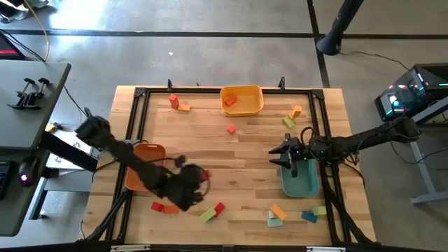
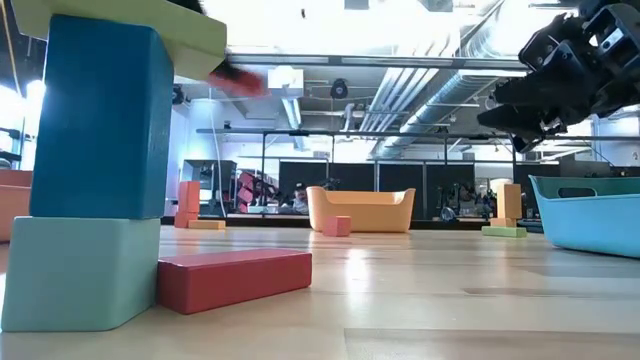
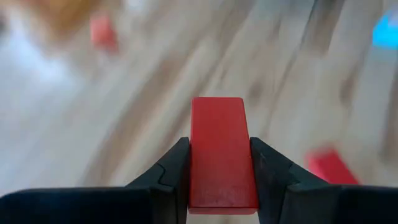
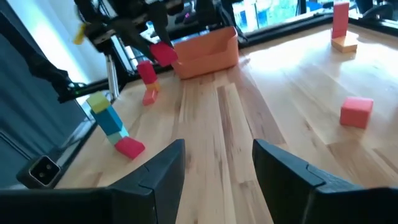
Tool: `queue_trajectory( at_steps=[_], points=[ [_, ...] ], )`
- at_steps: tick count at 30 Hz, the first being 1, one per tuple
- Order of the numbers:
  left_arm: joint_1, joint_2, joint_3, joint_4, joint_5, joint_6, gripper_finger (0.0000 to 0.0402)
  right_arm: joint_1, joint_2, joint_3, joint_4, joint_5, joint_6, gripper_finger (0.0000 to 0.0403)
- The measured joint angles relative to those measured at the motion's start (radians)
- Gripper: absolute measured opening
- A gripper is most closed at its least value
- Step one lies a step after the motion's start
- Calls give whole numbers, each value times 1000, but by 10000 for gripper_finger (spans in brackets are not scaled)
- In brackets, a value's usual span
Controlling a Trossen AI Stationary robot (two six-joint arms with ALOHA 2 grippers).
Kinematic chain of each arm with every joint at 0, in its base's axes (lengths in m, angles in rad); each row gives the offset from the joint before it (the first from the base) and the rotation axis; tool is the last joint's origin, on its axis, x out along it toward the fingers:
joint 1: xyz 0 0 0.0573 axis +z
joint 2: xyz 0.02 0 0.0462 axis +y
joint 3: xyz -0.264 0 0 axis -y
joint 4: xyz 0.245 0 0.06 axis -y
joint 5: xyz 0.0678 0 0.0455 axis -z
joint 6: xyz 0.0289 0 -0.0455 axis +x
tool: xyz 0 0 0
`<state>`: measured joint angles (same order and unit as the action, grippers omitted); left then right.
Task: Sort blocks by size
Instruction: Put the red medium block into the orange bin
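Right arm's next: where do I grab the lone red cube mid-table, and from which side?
Take the red cube across two opposite upright faces, coming straight down from above. It sits flat and apart from the other blocks, with bare wood all round, so the open right tool should straddle it.

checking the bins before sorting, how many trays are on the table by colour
orange tray: 1
yellow tray: 1
teal tray: 1
total: 3
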<state>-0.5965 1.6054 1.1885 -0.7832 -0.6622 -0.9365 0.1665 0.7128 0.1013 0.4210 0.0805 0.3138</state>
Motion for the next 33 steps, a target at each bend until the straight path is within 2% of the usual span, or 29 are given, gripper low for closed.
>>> queue_trajectory(
  at_steps=[3, 7, 11, 13, 17, 25, 33],
  points=[
    [-40, -50, 0, -242, 149, -221, 99, 0, 0, 0, 28, 0, -5, 184],
    [-86, -79, 0, -545, 299, -453, 99, 0, 0, 0, 51, 0, -7, 184],
    [-115, -83, -9, -735, 406, -638, 99, -1, 0, 0, 50, 0, -8, 184],
    [-125, -90, -42, -742, 434, -682, 99, -1, 0, 0, 49, 0, -8, 184],
    [-133, -103, -135, -648, 500, -693, 104, 0, 0, 0, 49, 0, -8, 184],
    [-117, -106, -294, -586, 499, -778, 126, -3, 0, 0, 51, 0, -53, 184],
    [-117, -108, -385, -548, 496, -852, 133, -3, 0, 0, 53, 0, -53, 184]
  ],
)
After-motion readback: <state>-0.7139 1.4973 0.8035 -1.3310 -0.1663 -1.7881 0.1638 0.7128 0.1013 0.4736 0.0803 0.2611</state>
